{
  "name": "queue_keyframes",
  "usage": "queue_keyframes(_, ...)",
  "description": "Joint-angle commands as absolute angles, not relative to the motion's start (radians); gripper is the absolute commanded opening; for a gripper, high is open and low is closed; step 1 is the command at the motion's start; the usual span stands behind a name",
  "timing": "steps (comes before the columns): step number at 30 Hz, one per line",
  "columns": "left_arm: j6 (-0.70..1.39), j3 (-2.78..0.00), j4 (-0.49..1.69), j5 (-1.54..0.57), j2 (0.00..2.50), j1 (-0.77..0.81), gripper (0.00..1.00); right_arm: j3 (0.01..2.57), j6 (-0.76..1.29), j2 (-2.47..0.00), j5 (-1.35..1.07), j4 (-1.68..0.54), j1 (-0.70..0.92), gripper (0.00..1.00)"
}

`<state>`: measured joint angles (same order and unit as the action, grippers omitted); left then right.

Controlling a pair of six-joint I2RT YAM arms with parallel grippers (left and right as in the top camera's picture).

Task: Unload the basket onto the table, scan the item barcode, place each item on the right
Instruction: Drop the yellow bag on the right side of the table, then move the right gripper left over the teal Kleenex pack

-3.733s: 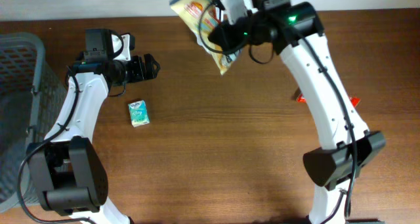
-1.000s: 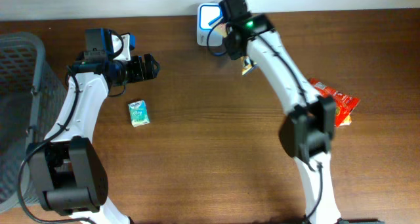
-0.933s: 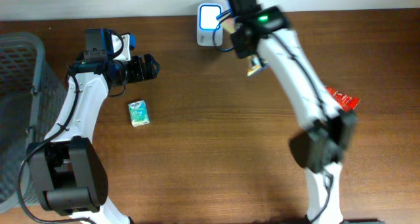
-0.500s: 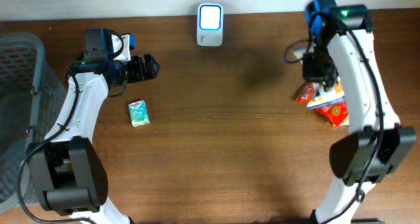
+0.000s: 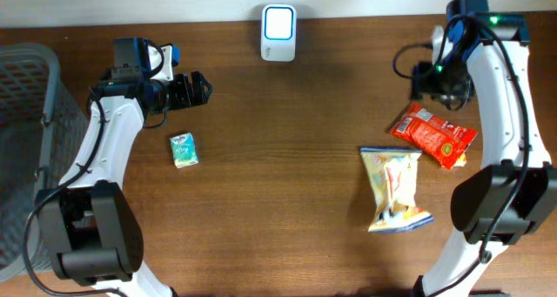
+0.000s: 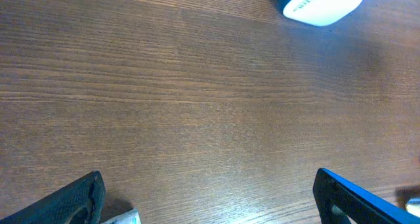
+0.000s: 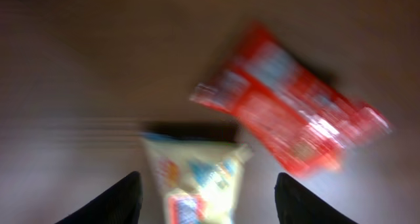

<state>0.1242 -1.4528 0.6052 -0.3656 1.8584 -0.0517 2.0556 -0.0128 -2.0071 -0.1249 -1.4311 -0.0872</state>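
- left pincer (image 5: 200, 88): jaws at their widest with nothing between them; it hangs over bare table, nose pointing toward the scanner's side
- box (image 5: 184, 149): I take this for the thing to be scanned; it lies flat on the table near the left pincer, back toward that arm's base and off to one side of the jaws, not under them; in the left wrist view only a corner of it shows, beside one fingertip at the lower edge; its long axis runs roughly along the line the pincer points along, a little tilted; so, as I judge it, the jaws as turned now would close on its long sides
- scanner (image 5: 278, 21): ahead of the left pincer and off to one side, well apart from it; it stands between the two pincers, nearer the left one
- yellow bag (image 5: 396, 190): flat on the table, well apart from the right pincer, back toward that arm's base; long axis running roughly toward that base
- red bag (image 5: 433, 135): flat, near the right pincer and close by the yellow bag; whether the two bags touch I cannot tell
- right pincer (image 7: 208, 178): jaws apart and holding nothing, though its wrist view is blurred; both bags show on the table below it; it is far from the box, so the left arm looks the one to fetch it
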Motion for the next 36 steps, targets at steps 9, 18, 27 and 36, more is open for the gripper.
queue_keyframes(9,0.115,-1.457,0.603,-0.369,1.866,-0.055,0.99,1.979,-0.086,-2.025,-0.416,-1.233,0.159,0.7)
queue_keyframes(18,0.115,-1.457,0.614,-0.372,1.866,-0.055,0.99,1.722,-0.029,-2.042,-0.623,-0.953,0.229,0.64)
queue_keyframes(27,0.1,-1.663,0.716,-0.358,1.863,-0.089,0.91,1.61,0.16,-2.098,-0.636,-0.537,0.484,0.6)
queue_keyframes(36,0.19,-2.0,1.052,0.049,1.862,-0.102,0.87,1.629,0.265,-2.158,-0.426,-0.289,0.665,0.59)
